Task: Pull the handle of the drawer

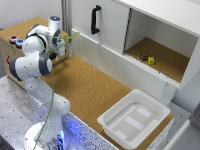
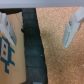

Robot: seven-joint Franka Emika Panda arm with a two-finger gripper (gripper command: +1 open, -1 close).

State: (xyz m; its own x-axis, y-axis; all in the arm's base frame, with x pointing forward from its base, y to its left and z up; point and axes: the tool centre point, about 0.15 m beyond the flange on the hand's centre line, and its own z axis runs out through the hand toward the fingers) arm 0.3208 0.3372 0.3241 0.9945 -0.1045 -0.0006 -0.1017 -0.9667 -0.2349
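Observation:
The sliding door's handle [image 1: 95,19] is a black vertical bar on the white cabinet front at the back of the exterior view. My gripper [image 1: 63,49] hangs well off to the exterior view's left of it, over the edge of the cork surface [image 1: 90,87] and near a cardboard box [image 1: 11,47]. In the wrist view the gripper [image 2: 37,41] is open and empty, with one pale finger [image 2: 71,27] over cork and the other over the box [image 2: 10,52]. The handle does not show in the wrist view.
To the exterior view's right of the handle is an open cabinet compartment [image 1: 160,60] holding two small objects [image 1: 148,59]. A white plastic bin [image 1: 132,117] sits on the cork at the front. A dark gap [image 2: 31,50] runs between box and cork.

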